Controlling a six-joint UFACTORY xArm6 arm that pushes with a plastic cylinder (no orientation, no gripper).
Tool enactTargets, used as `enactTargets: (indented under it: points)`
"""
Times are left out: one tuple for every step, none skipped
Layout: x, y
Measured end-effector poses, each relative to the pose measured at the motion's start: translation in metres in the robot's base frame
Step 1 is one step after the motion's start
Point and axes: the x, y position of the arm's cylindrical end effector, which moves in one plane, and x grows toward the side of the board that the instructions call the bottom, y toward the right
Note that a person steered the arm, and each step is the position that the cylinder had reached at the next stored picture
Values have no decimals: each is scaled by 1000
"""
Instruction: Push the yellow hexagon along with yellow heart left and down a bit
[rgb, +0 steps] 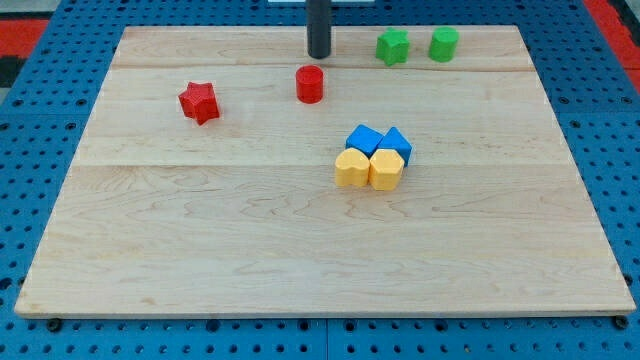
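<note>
The yellow hexagon (387, 169) and the yellow heart (351, 168) sit side by side near the board's middle, the heart on the left. Two blue blocks (364, 139) (396, 143) touch them from above. My tip (318, 55) is near the view's top, just above the red cylinder (310, 84), well up and left of the yellow blocks and apart from them.
A red star (199, 101) lies at the left. Two green blocks (393, 46) (444, 43) stand at the top right. The wooden board (200, 250) rests on a blue pegboard.
</note>
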Motion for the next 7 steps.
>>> enactTargets:
  points:
    - [42,64]
    - [77,123]
    - [135,146]
    - [190,115]
    - [207,83]
    - [190,68]
    - [161,68]
